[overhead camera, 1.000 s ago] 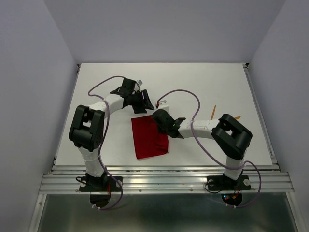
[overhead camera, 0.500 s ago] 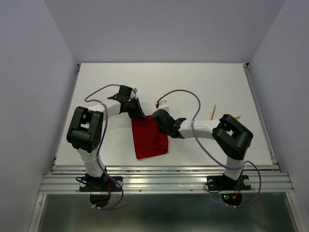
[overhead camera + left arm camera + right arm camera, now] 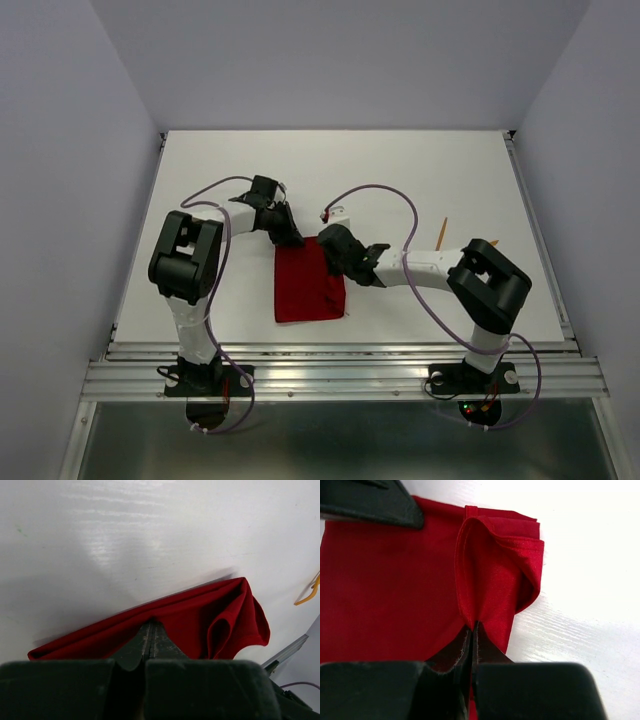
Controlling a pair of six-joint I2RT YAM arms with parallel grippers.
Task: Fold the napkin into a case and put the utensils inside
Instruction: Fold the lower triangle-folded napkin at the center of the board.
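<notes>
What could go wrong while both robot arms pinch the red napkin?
The left arm's jaws pinch the napkin only at its far edge, so it may slip out when pulled. The layers by the right jaws bulge loosely, so the fold might turn out crooked. The right arm might knock the orange utensils lying beside it.

Robotics lab test cell: plain grey walls (image 3: pixel 340 60) enclose a white table (image 3: pixel 400 160); two arms (image 3: pixel 185 270) bolted to an aluminium rail (image 3: pixel 340 378).
</notes>
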